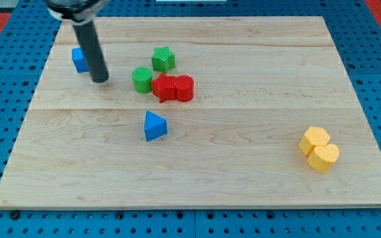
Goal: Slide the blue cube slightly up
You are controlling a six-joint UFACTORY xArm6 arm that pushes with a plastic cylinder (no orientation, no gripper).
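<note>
The blue cube (79,59) sits near the board's upper left, partly hidden behind my dark rod. My tip (100,80) rests on the board just below and to the right of the cube, close to it; I cannot tell if they touch. A blue triangular block (154,126) lies lower, near the board's middle.
A green star (163,59) and a green cylinder (141,79) sit right of my tip, next to a red star (165,88) and a red cylinder (184,88). Two yellow blocks (319,149) lie at the view's lower right. The wooden board (243,185) ends in blue pegboard.
</note>
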